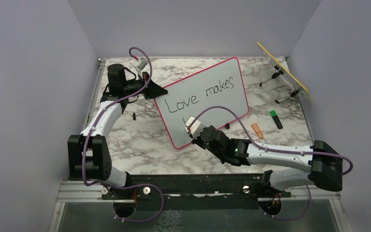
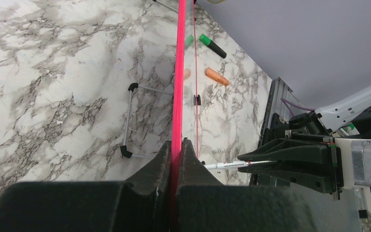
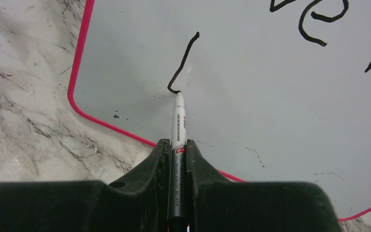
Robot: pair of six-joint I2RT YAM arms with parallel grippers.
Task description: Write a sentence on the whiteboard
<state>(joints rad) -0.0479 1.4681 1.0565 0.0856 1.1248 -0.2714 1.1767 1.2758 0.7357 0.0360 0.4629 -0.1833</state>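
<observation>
We are clamping the left gripper point(image 2: 176, 143) shut on the pink rim of the whiteboard point(image 1: 222, 104), which is resting mid-table point(image 1: 140, 137). The right gripper point(image 3: 178, 143) is grasping a marker point(image 3: 178, 116), its tip touching the board below the sentence point(image 1: 186, 103), which is reading "Love makes". An orange cap point(image 1: 257, 130), a green highlighter point(image 1: 276, 119) and a yellow-edged panel point(image 1: 284, 67) are sitting to the board's right, clear of both arms.

The pink-framed whiteboard point(image 1: 239, 99) is propped up at a slant on the marble desk point(image 1: 135, 140). Of the sentence point(image 1: 200, 96), only "Love makes" is written in black, with one hooked stroke point(image 3: 183, 63) below.
</observation>
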